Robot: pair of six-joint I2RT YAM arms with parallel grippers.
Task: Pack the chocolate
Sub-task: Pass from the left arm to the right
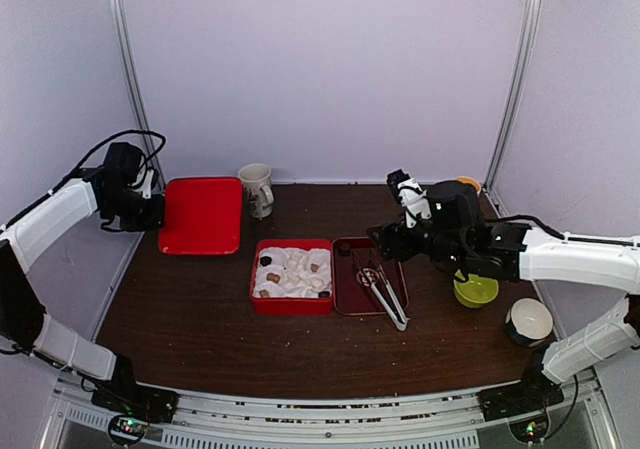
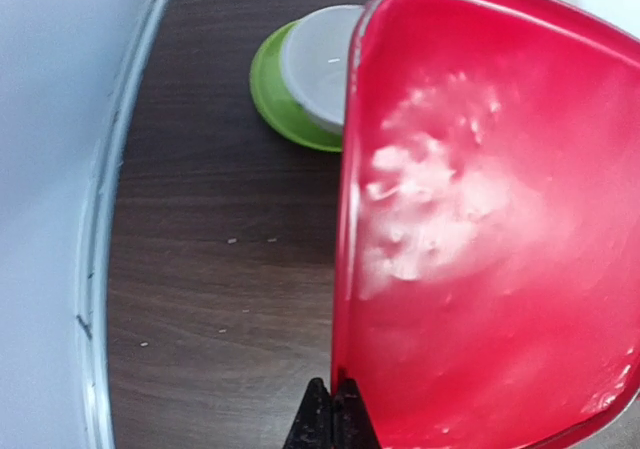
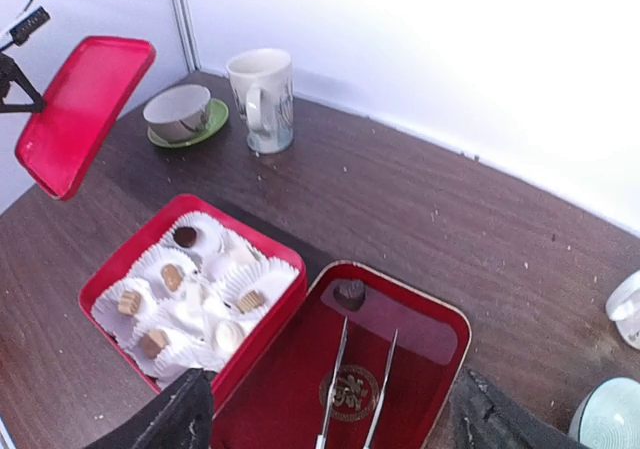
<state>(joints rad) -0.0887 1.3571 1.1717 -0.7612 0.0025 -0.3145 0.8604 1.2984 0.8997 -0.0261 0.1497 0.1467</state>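
**Lid held aloft, one piece left outside the box**

The left gripper (image 2: 333, 416) is pinched fully shut on the rim of the red lid (image 2: 480, 229). The lid is held tilted, clear of the table at the far left, beside a green saucer (image 2: 270, 94) carrying a small bowl (image 2: 315, 64).

The right gripper (image 1: 385, 241) is spread wide and has hold of nothing. It hangs over the dark red tray (image 3: 425, 354), in which the metal tongs (image 1: 390, 304) lie. At the far end of that tray a single dark piece (image 3: 349, 291) is seen, apart from the tongs.

Just beside the tray the red box (image 3: 262, 344) stands uncovered. The chocolate (image 3: 172, 277) packed so far is seated there in white paper cups, and about six pieces can be counted. A mug (image 3: 262, 99) stands behind the box.

The task is judged to be near its end, with the last transfer in hand and the lidding prepared. The stray piece would have to be taken up, by the tongs or directly, with a fine closing on a very small object. It would then be set into a free cup. The lid should be lowered squarely only once the right arm is clear of the box.
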